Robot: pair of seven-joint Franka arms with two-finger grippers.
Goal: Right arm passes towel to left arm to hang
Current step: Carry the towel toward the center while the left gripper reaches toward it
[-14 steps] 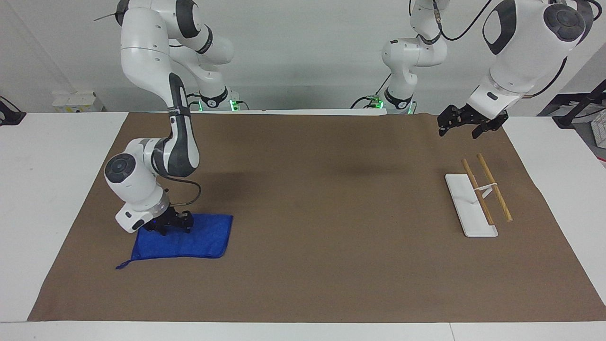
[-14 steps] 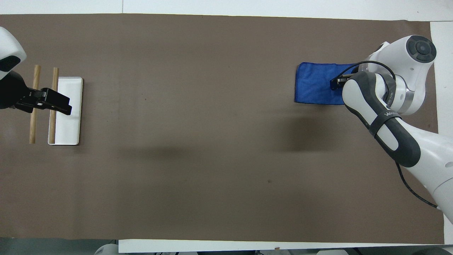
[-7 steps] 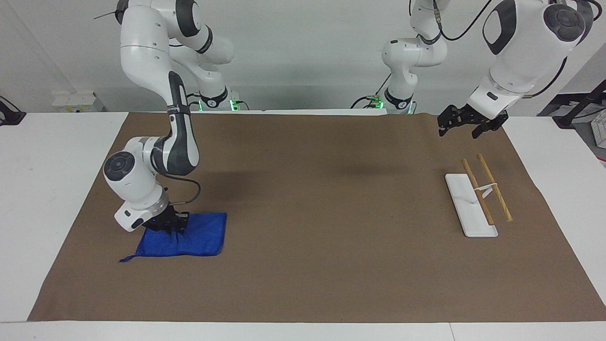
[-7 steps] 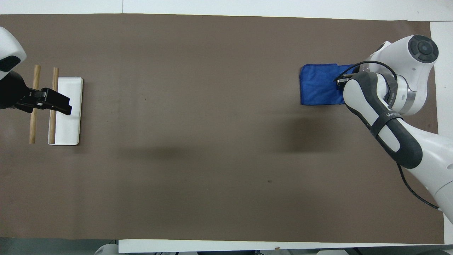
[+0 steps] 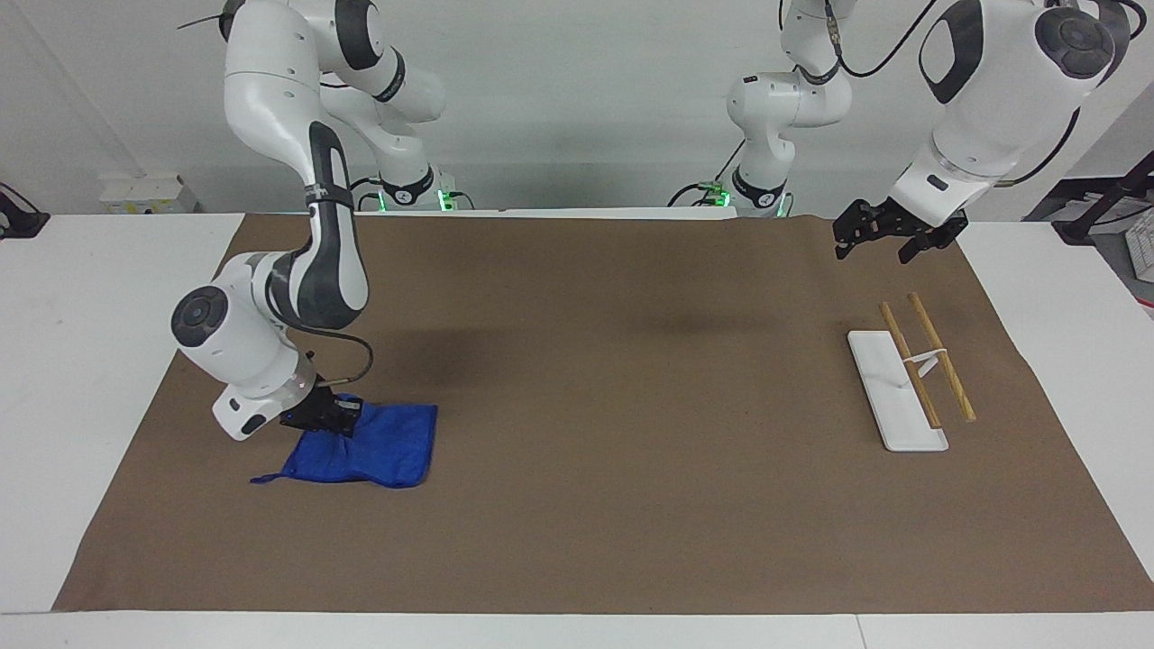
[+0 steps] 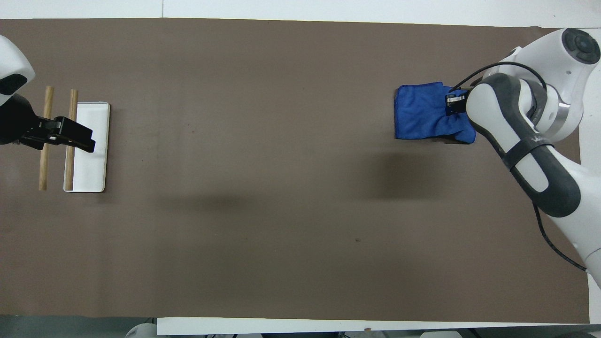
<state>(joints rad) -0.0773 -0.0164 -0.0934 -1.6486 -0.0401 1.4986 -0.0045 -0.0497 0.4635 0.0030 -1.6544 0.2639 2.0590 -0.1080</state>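
Towel (image 5: 379,446) is now bunching and lifting off the desk (image 5: 577,505), pinched in the right tool (image 5: 322,416); the left tool (image 5: 885,236) is waiting open.

One small royal-blue soft cloth towel (image 5: 374,446), two light wooden rods (image 5: 940,368), one flat white rectangular plastic tray (image 5: 879,379), my two white jointed arms (image 5: 315,261).

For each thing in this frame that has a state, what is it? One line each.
towel: one edge pinched and raised, the rest bunched on the brown mat.
right hand: shut on the towel's raised edge, low over the mat.
left hand: open, empty, waiting in the air above the rack.
rack: two wooden bars on a white base, bare.
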